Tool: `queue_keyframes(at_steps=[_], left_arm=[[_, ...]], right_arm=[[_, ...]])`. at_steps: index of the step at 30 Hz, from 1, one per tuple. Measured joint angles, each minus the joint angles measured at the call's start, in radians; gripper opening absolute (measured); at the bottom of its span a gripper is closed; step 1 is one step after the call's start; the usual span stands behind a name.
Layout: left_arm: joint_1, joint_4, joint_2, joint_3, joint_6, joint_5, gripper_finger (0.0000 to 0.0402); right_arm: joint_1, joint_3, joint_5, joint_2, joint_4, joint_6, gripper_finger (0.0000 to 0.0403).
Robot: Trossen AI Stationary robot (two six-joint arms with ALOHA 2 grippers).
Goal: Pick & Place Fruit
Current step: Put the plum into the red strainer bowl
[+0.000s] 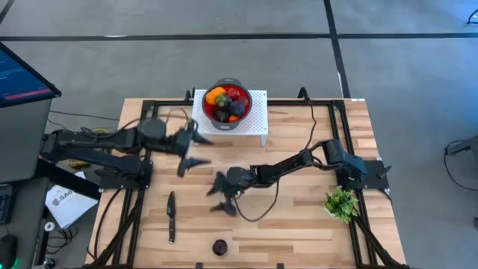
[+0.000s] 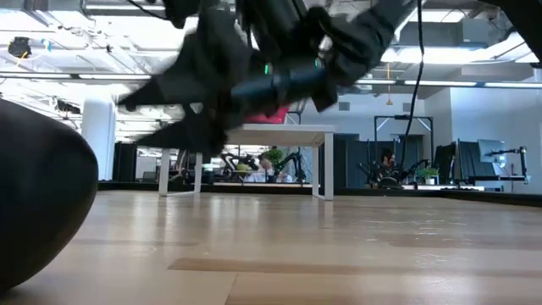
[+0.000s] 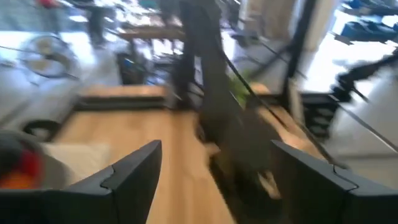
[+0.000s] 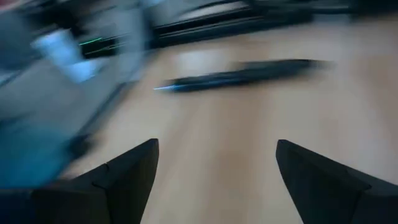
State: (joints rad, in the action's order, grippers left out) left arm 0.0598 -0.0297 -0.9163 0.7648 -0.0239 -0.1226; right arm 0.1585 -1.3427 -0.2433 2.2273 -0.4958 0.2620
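A red bowl [image 1: 227,103] stands on a white perforated stand [image 1: 258,112] at the table's far edge; several orange, red and dark fruit pieces lie in it. One dark purple fruit [image 1: 219,246] rests on the table at the near edge; in the low view it bulges at the left as the dark fruit [image 2: 34,203]. My left gripper [image 1: 190,150] hovers open left of centre, below the bowl, holding nothing. My right gripper [image 1: 222,197] hovers open at mid-table, empty. The left wrist view shows the left gripper [image 3: 214,165], the right wrist view the right gripper [image 4: 217,165].
A slim black knife [image 1: 171,217] lies on the table near the left front, seen blurred as the knife [image 4: 242,74]. A green leafy sprig [image 1: 341,203] lies at the right. Black frame rails [image 1: 138,202] run along the table's sides. A cable [image 1: 265,209] loops from the right arm.
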Motion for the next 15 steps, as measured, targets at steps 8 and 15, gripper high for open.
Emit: queue_keyframes(at_steps=[8, 15], left_arm=[[-0.182, 0.036, 0.033, -0.218, 0.115, 0.047, 0.0284], [-0.287, 0.259, 0.026, -0.427, 0.253, 0.166, 0.0284]], right_arm=[[0.154, -0.129, -0.181, 0.001, 0.292, -0.385, 0.0317], [0.247, -0.193, -0.059, 0.008, 0.338, -0.456, 0.0317]])
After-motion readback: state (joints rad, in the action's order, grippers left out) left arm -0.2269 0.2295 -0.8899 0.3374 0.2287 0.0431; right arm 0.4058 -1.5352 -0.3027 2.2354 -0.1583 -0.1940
